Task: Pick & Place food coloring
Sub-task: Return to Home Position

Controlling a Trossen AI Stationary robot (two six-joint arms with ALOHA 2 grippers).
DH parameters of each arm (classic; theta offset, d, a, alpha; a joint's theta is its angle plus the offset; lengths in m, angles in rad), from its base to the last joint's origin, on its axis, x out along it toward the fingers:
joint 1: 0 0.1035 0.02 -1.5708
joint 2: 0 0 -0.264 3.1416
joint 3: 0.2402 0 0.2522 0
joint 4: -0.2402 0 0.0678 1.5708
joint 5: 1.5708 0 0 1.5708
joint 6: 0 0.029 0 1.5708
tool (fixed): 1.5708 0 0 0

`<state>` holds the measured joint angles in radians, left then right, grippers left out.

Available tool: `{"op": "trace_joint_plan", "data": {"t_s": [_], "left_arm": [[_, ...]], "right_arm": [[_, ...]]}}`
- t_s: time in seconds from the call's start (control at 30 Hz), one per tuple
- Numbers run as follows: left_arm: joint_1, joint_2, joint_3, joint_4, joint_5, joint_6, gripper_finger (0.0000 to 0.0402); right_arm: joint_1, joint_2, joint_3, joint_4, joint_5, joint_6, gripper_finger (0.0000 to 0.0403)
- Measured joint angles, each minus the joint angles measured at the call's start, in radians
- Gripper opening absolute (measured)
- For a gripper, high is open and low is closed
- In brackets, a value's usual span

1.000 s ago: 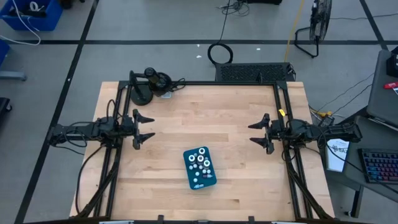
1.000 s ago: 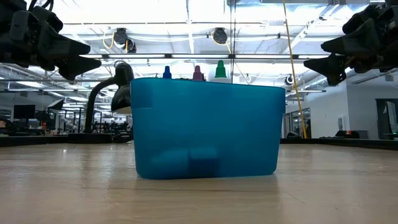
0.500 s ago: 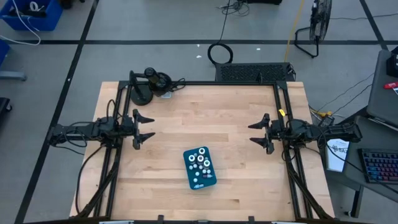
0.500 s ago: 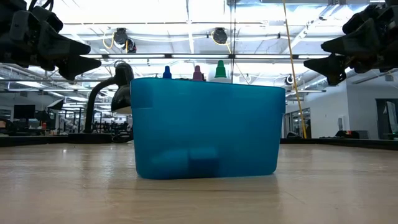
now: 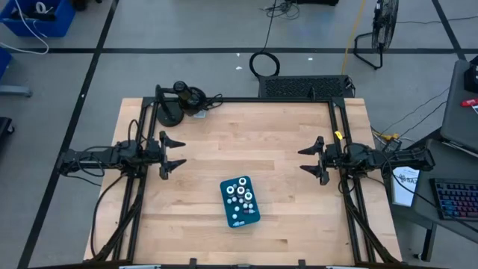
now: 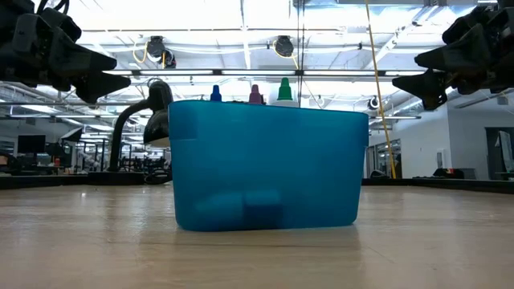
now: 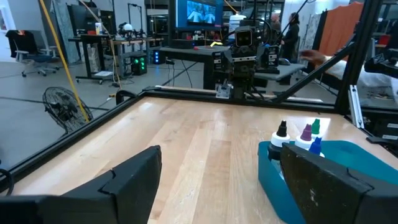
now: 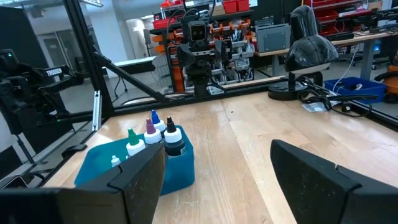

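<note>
The food coloring bottles (image 5: 241, 194) are tiny, white with differently colored caps, and stand upright inside a teal tray (image 5: 229, 211) near the table's near-middle. Their tips (image 6: 255, 94) poke above the tray's wall (image 6: 265, 164) in the low view, and they show in the left wrist view as bottles (image 7: 298, 135) and in the right wrist view as bottles (image 8: 152, 138). My left gripper (image 5: 173, 155) hovers open above the table's left side, left of the tray. My right gripper (image 5: 310, 159) hovers open at the right side, fingers toward the middle.
A black desk lamp (image 5: 179, 101) stands at the table's far left corner. Black frame rails (image 5: 343, 134) run along the table's left, right and far edges. Bare wood (image 5: 246, 142) lies between the two grippers and beyond the tray.
</note>
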<state>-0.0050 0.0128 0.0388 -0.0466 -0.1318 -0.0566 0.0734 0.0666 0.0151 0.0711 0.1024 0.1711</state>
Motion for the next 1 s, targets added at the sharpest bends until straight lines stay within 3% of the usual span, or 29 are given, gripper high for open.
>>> {"op": "trace_joint_plan", "data": {"t_s": [1.0], "left_arm": [[0.000, 0.000, 0.000, 0.000, 0.000, 0.000, 0.0311]], "right_arm": [[0.000, 0.000, 0.000, 0.000, 0.000, 0.000, 0.0279]]}}
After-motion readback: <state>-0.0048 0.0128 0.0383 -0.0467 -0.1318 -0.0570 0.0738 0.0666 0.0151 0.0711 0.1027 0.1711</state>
